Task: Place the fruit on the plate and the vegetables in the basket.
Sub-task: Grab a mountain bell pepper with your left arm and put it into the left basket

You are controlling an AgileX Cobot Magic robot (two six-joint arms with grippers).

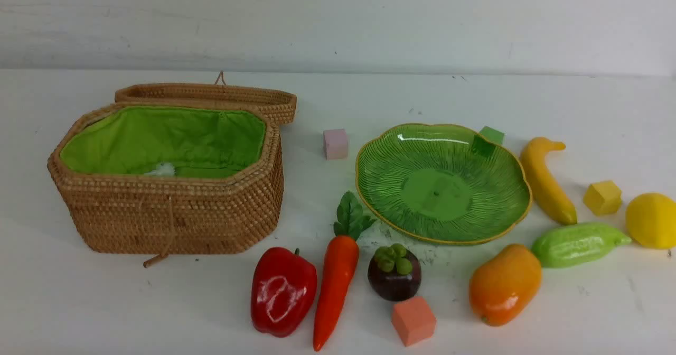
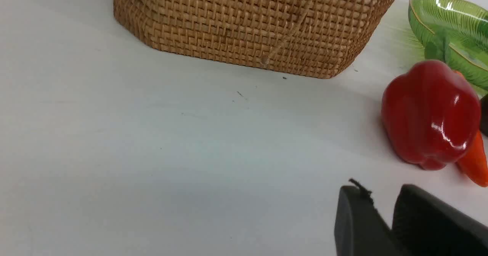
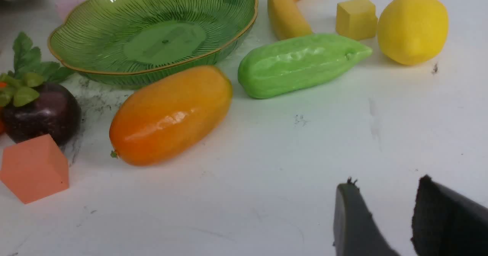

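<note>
Our left gripper (image 2: 383,195) held nothing, its jaws only a narrow gap apart. The red bell pepper (image 2: 431,113) lay on the table (image 2: 152,153) ahead of them, well apart, with the carrot (image 2: 474,160) just behind it. Our right gripper (image 3: 387,189) was also holding nothing, its jaws set wider. The mango (image 3: 169,115) and the gourd (image 3: 301,63) lay ahead of it, and it touched neither.

From the front we saw the basket (image 1: 174,217) standing open, its lid (image 1: 211,93) laid back at its 12 o'clock. Inside the green lining (image 1: 174,138) was a small white tuft (image 1: 161,170) that we could not identify. The plate (image 1: 475,154) sat at the basket's 3 o'clock.

Taking the plate as the dial:
- The banana (image 1: 545,183) lay at 3 o'clock.
- The lemon (image 1: 652,220) lay farther out, between 3 and 4.
- The gourd lay at 4 and the mango at 5.
- The mangosteen (image 1: 394,276) lay at 7.
- The carrot and pepper lay near 8.

All of these were on the table, outside both containers.
</note>
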